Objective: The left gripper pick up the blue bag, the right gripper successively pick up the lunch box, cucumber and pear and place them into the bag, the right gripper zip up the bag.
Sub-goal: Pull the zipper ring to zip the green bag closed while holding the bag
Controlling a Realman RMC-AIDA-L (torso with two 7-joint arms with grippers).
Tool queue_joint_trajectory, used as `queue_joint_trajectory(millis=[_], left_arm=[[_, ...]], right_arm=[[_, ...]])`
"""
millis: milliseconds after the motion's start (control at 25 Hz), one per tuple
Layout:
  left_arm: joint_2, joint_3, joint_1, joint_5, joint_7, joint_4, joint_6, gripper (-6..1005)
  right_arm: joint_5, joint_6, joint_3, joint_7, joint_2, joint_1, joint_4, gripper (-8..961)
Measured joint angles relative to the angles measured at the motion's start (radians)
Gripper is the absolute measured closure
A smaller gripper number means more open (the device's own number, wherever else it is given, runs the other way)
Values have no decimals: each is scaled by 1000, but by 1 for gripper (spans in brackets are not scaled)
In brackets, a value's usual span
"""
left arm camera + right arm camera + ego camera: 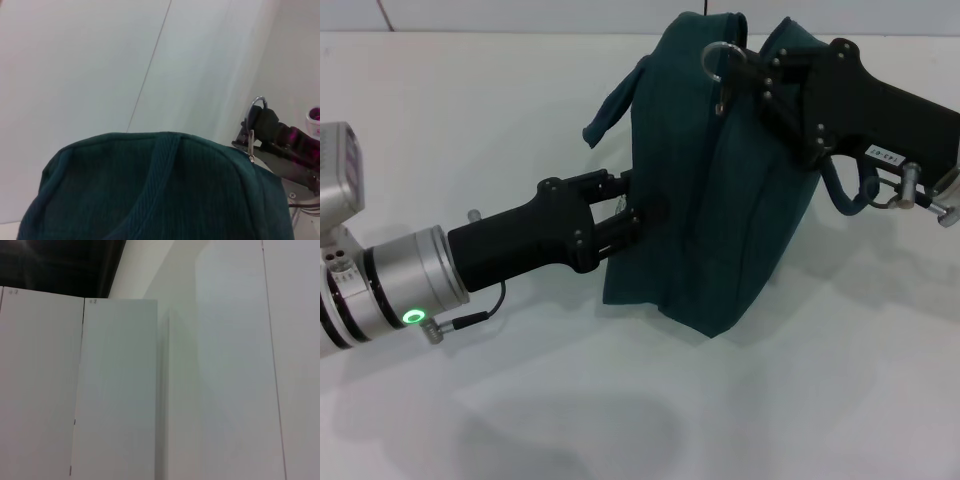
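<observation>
The blue bag [720, 220] stands upright on the white table, its top partly open and one loop handle hanging off its left side. My left gripper [632, 212] is closing on the bag's left side. At the bag's top, my right gripper [745, 72] is shut on the ring zipper pull [718, 55]. The left wrist view shows the bag [150, 190] from close up, with the ring zipper pull [258, 102] and the right gripper [260, 122] beyond it. The lunch box, cucumber and pear are out of view.
The white table [620, 400] stretches all around the bag. The right wrist view shows only white wall panels [120, 390] and a dark strip above them.
</observation>
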Motion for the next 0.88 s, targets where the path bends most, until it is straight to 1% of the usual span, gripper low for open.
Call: queue_joint_trajectory(millis=[120,320,480,760,880], left_arm=[[0,0,-2,0,6,0,0,526],[1,0,-5,5,10,0,1,751],[3,2,-6,11,11,0,0,780],[5,52,-6,18,14,3,-5,832],[5,56,-6,23,17,3,-5,891]], right_arm=[[1,0,0,0,0,0,2,934],[11,0,0,10,0,1,6,933],[34,-1,0,54,0,0,3,933],[74,1,2,84,0,-2,-3,932],[75,10,3,101,0,0,-3,932]])
